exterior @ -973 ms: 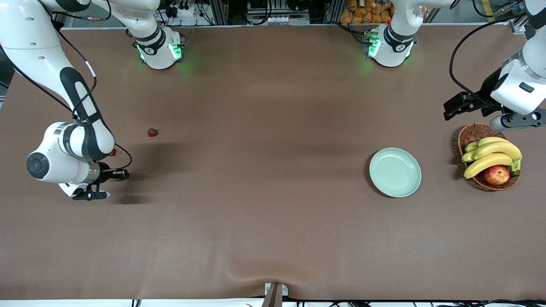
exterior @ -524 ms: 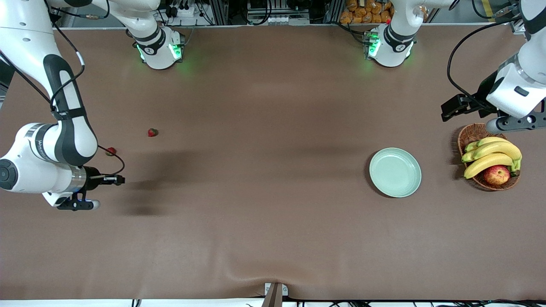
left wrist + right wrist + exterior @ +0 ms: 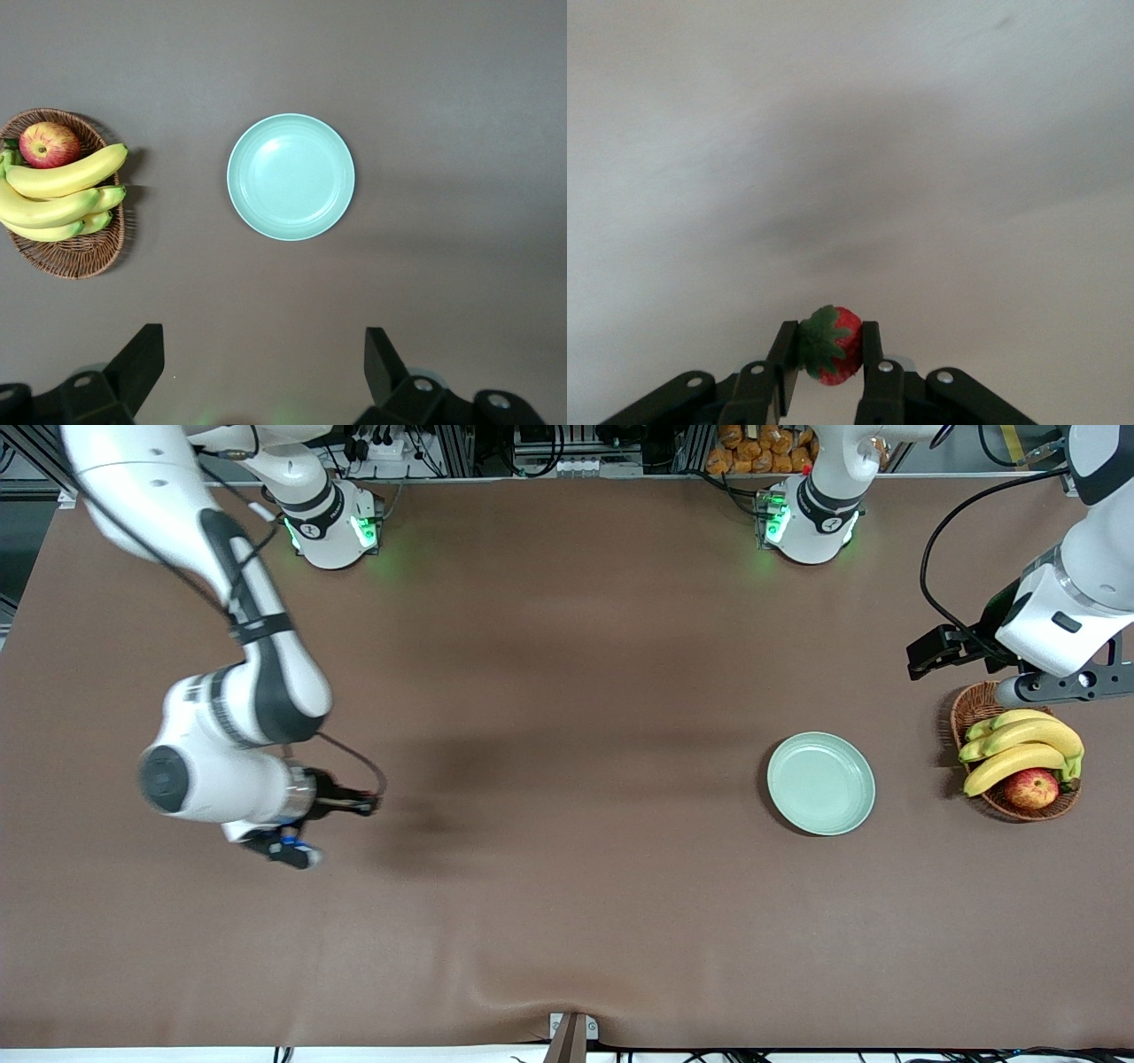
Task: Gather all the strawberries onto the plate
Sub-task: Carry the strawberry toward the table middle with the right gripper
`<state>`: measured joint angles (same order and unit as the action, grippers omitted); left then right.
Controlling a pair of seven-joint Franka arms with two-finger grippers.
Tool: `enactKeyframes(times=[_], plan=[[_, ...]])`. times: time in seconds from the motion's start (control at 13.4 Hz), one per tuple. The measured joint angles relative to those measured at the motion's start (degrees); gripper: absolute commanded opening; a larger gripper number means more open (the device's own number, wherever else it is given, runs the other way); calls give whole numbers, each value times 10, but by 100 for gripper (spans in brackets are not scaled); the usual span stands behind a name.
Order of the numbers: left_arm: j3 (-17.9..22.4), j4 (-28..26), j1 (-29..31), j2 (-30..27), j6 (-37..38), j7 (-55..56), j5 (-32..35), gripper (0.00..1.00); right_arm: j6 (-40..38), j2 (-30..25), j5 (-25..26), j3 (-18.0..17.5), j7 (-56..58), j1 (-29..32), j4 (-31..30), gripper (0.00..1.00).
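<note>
From my seat I see the brown table [image 3: 567, 921] filling the front view, with both arm bases along its upper edge. My right arm [image 3: 239, 700] reaches out over the table at its own end, and its bulk hides whatever lies under it there, so no loose strawberries show on the table in the front view. My left arm [image 3: 1076, 602] hangs raised at its own end and waits there. The basket [image 3: 979, 707], brown wicker, sits near the left arm's end of the table and holds a bunch of bananas [image 3: 1019, 748] with an apple [image 3: 1031, 788] at the side nearer the front camera. The plate [image 3: 821, 783], pale green and bare inside, rests flat on the table just beside the basket, on the side toward the table's middle, and the two do not touch. The left gripper [image 3: 266, 376] is up in the air over the table near the basket, its fingers wide apart with nothing between them. The right gripper [image 3: 829, 359] is in the air over bare table, well apart from the plate, with its fingers clamped on a strawberry [image 3: 830, 344], the green cap showing in the right wrist view.
</note>
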<state>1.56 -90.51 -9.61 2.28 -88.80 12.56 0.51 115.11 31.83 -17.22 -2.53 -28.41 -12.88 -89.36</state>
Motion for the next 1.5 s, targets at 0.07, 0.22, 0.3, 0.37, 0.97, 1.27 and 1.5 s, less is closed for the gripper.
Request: enactKeyframes(times=[0.07,0.22,0.3,0.37,0.97,1.27,1.5], plan=[[0,-2,0,1,0,0,0,100,20,4,-21,0,-36,-24,2,0],[0,-7,0,1,0,0,0,100,71,16,-71,0,-101,-70,3,0],[0,-11,0,1,0,0,0,100,100,25,-91,0,-129,-92,3,0],[0,-15,0,1,0,0,0,100,131,33,-106,0,-154,-113,4,0],[-1,-37,1,1,-1,0,0,100,310,113,-177,0,-303,-278,35,0],[-1,-62,1,1,-20,0,0,100,364,146,-178,-1,-314,-316,36,5],[-1,-68,1,1,-23,0,0,100,375,159,-178,0,-335,-343,38,62]])
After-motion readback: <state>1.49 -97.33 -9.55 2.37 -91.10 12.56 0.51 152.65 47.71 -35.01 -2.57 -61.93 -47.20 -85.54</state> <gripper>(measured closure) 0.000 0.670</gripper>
